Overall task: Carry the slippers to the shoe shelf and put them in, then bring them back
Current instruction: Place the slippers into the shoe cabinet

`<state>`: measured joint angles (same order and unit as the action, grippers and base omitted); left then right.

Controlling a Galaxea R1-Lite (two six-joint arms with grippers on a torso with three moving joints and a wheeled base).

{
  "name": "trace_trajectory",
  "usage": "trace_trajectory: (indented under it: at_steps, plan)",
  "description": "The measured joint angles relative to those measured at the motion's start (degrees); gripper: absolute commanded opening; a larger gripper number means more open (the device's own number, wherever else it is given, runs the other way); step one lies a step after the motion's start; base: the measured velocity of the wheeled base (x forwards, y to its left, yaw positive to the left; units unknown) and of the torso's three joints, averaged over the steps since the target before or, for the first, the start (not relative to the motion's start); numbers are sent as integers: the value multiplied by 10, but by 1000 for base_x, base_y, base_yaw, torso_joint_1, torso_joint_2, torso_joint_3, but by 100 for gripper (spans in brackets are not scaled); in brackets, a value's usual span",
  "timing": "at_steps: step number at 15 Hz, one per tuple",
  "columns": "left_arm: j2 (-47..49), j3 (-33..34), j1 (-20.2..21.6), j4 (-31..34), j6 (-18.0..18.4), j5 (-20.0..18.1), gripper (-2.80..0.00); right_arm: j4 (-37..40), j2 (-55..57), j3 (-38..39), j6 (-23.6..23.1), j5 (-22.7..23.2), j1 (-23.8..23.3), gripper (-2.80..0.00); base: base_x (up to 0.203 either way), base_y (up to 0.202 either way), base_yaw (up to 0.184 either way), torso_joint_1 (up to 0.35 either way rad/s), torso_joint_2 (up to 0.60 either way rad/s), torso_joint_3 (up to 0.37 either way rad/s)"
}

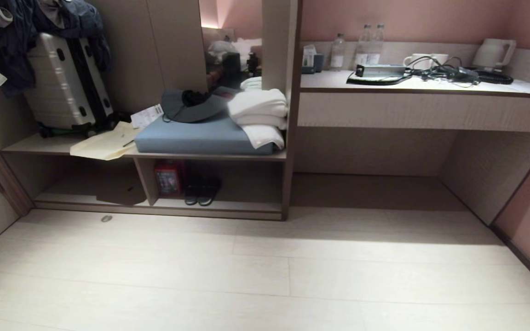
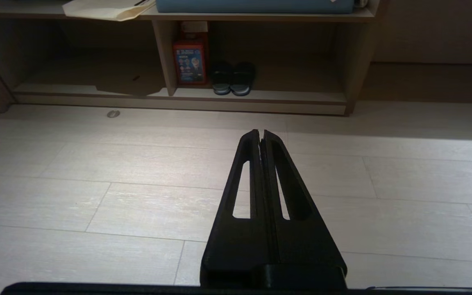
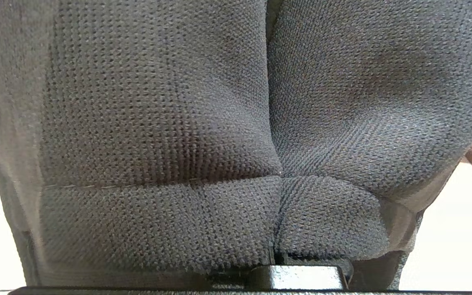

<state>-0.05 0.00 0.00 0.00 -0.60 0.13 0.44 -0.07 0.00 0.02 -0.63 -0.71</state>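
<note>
Carrying stage, looks like: right pincer (image 3: 297,262) clamped on the slippers (image 3: 236,135), left pincer (image 2: 262,133) closed, empty over the floor. Shoe shelf (image 1: 228,208) sits ahead; next probably needs driving closer, then lowering them in.

Hotel room: suitcase (image 1: 65,85), kettle (image 1: 492,53), towels (image 1: 259,115).

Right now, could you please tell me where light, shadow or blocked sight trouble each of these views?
Head view: the low beige wood shoe shelf lies in shadow. Left wrist view: the shut left gripper covers some floor. Right wrist view: the grey-blue ribbed-fabric slippers fill the picture, hiding the right gripper's fingers.
</note>
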Motion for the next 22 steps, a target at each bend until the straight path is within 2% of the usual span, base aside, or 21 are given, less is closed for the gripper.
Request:
trace_trajectory:
  at_steps: [22]
  plan:
    - [0,0,0,0,0,0,-280,0,0,0,1,0,0,-280,0,195,-2,3,1,2]
